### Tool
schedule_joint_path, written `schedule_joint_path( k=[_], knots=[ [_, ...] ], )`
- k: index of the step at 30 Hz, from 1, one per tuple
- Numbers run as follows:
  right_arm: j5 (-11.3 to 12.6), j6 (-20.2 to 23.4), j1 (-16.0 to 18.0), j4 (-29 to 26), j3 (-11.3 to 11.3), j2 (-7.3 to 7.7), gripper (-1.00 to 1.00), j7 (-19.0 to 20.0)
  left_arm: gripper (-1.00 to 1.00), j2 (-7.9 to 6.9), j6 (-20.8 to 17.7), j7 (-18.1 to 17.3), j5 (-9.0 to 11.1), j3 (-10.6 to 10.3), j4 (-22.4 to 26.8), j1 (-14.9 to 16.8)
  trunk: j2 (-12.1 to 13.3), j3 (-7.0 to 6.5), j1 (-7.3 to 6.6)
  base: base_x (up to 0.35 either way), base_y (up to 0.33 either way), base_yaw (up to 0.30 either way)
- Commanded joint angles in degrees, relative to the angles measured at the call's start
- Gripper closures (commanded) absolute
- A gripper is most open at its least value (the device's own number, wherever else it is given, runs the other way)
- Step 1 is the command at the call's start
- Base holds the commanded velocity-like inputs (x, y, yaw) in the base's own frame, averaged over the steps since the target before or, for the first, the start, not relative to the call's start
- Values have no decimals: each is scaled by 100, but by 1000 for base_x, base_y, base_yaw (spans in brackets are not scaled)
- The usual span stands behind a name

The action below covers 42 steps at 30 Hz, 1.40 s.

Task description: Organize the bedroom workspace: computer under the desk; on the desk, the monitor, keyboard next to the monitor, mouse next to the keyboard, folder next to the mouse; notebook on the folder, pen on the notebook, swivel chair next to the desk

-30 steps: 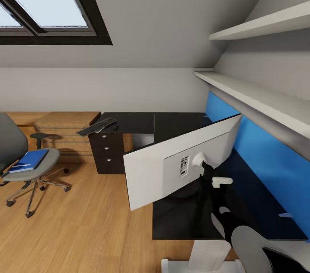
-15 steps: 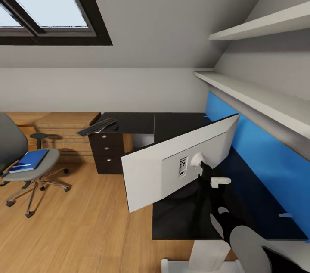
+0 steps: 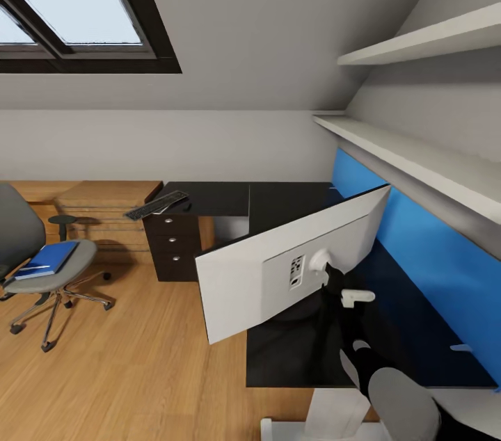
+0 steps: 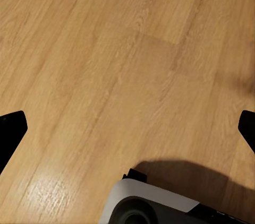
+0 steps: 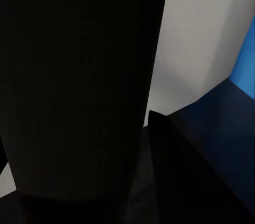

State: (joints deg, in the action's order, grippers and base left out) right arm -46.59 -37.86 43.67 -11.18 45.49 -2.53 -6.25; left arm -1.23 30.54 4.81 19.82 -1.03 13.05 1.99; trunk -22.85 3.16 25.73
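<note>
Black desk (image 3: 278, 201) under sloped ceiling; wood-plank floor (image 3: 125, 371).

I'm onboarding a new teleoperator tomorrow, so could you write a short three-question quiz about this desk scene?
1. True or false: the keyboard lies on the desk, above the drawer unit.
2. What does the blue folder rest on: A the floor, B the swivel chair, C a shelf?
3. Fill in: the monitor shows the head camera its white ____.

Key: 1 true. 2 B, on the chair's seat. 3 back; the right gripper reaches to the stand behind it, but whether its fingers are closed cannot be told.
</note>
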Motion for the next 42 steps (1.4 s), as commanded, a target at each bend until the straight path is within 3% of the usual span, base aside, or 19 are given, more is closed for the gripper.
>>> schedule_joint_path(
  k=[1,2,42],
  knots=[
    [-29,25,1,1,-10,33,100,-73,-100,0,13,38,-22,-11,1,4,-7,15,5,0,0,0],
    [2603,411,1,1,-2827,201,100,-218,-100,0,13,38,-22,-11,0,4,-7,15,5,0,0,0],
    [2603,402,1,1,-2827,208,100,-217,-100,-9,13,46,-22,-3,-3,4,-7,15,5,26,0,0]
  ],
)
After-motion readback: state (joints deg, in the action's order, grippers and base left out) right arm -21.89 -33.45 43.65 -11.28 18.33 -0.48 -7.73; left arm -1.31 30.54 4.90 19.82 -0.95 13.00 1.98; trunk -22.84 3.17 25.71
